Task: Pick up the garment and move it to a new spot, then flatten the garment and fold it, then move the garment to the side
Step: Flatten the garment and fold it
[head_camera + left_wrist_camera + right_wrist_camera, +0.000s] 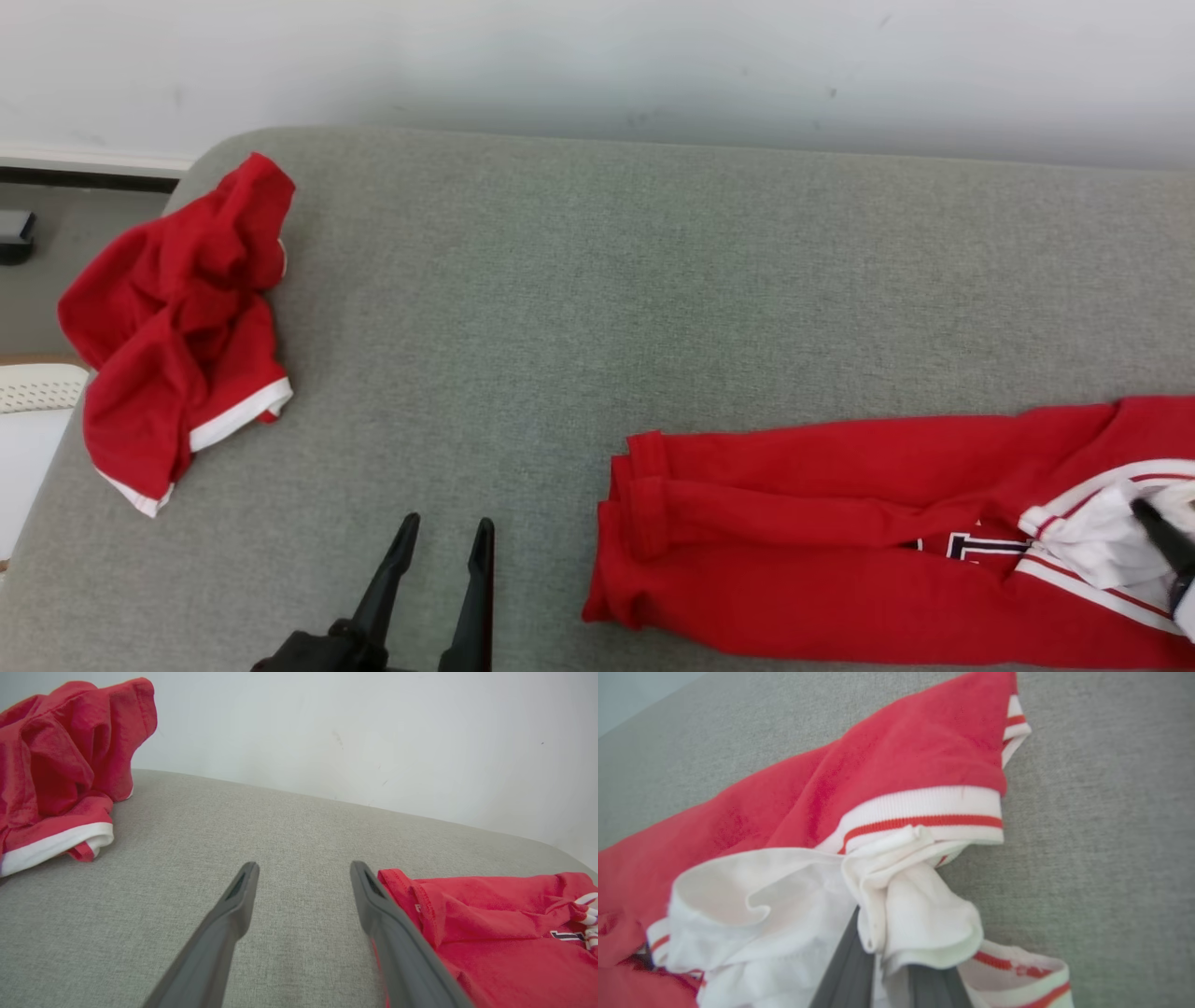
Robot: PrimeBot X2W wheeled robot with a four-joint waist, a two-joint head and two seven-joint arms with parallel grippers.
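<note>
A red garment with white striped trim lies stretched along the grey cushion at the lower right; its red hem sits just right of my left fingers. My left gripper stands open above bare cushion, a little left of that hem, holding nothing. My right gripper is shut on the garment's white collar fabric, which bunches around the fingers near the striped band. Most of the right fingers are hidden by cloth.
A second red garment with white trim lies crumpled at the cushion's far left edge. The grey cushion meets a white wall behind. A white object stands off the cushion's left side.
</note>
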